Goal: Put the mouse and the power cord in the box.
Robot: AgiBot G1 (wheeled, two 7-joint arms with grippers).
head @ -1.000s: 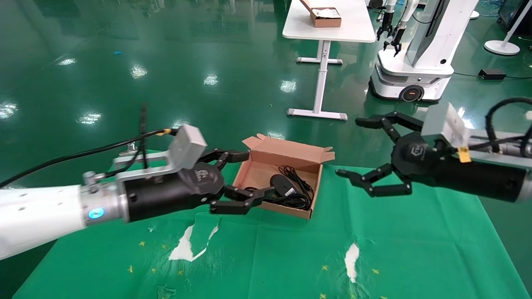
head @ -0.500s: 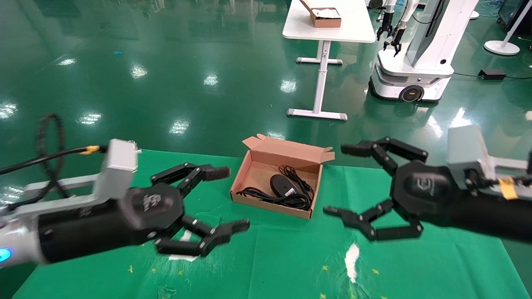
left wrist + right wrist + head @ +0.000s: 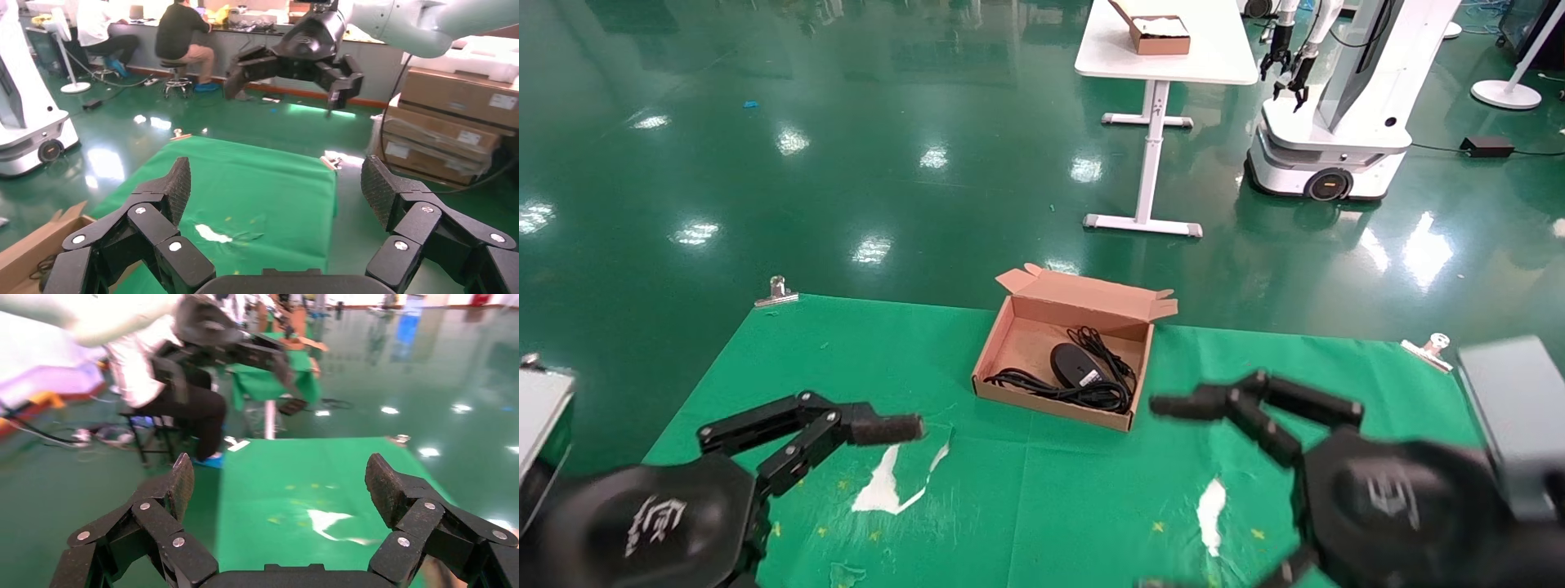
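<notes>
At the near left edge of the green-covered bench (image 3: 1091, 506), the left gripper (image 3: 275, 202) is held raised with its jaws spread wide and nothing between them. Farther back, at the middle, the shallow brown cardboard box (image 3: 1001, 343) is seen open, and inside it the small black oval mouse (image 3: 1073, 364) is laid among the loops of the thick black power cord (image 3: 1042, 387). At the near right, the right gripper (image 3: 278, 490) is likewise held empty, jaws spread. Both items are judged packed; nothing is left outside.
</notes>
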